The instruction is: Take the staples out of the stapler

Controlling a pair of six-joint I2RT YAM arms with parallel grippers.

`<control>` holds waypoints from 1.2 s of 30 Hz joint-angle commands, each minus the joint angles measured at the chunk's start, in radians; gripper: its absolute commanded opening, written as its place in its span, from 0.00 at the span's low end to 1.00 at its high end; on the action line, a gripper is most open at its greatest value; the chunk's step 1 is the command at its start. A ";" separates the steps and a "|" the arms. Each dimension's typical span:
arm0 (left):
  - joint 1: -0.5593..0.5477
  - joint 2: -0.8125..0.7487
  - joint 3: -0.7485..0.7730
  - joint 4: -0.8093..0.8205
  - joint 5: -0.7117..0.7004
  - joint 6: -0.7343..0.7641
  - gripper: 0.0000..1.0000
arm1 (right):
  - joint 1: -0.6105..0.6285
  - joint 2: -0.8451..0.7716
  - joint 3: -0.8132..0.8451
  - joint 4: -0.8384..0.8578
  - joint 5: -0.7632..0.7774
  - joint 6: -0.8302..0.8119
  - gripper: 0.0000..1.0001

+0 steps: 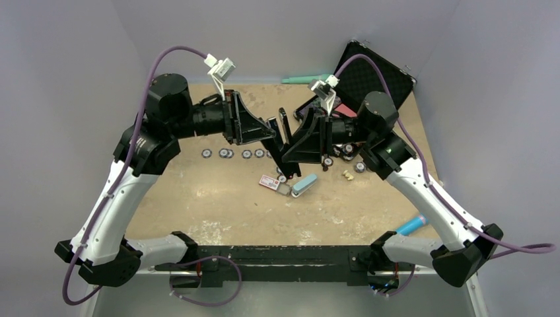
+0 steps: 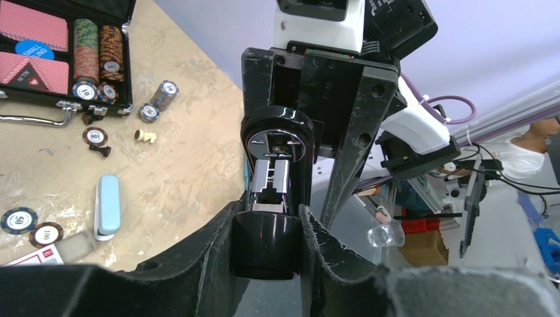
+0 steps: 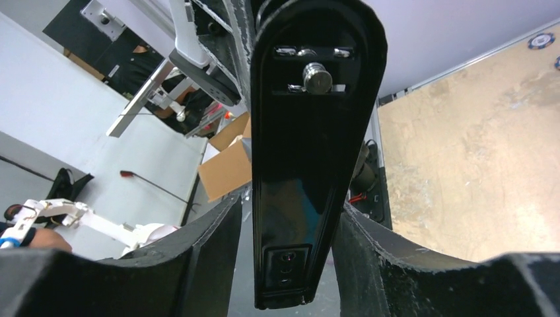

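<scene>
The black stapler [image 1: 284,132] hangs in the air above the middle of the table, between both grippers. My left gripper [image 2: 267,246] is shut on its rounded black end [image 2: 267,238]. Beyond that end the hinged top stands apart from the metal inner channel [image 2: 273,177]. I cannot make out the staples in the channel. My right gripper [image 3: 290,254] is open around the stapler's flat glossy base [image 3: 310,165], with a narrow gap showing on each side. In the top view my left gripper [image 1: 273,140] and right gripper [image 1: 290,148] meet at the stapler.
A row of poker chips [image 1: 231,153], a red-and-white card [image 1: 269,181] and a pale blue block [image 1: 304,185] lie on the table under the arms. An open black case [image 1: 373,76] stands at the back right. A blue marker [image 1: 411,226] lies near the right arm.
</scene>
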 commanded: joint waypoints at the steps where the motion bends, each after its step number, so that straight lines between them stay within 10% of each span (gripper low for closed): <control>1: 0.003 -0.010 0.060 0.051 0.049 -0.039 0.00 | -0.006 -0.017 0.102 -0.047 0.017 -0.086 0.55; 36: 0.002 -0.048 -0.020 0.116 -0.005 -0.060 0.00 | 0.001 -0.002 0.065 0.113 0.016 0.057 0.51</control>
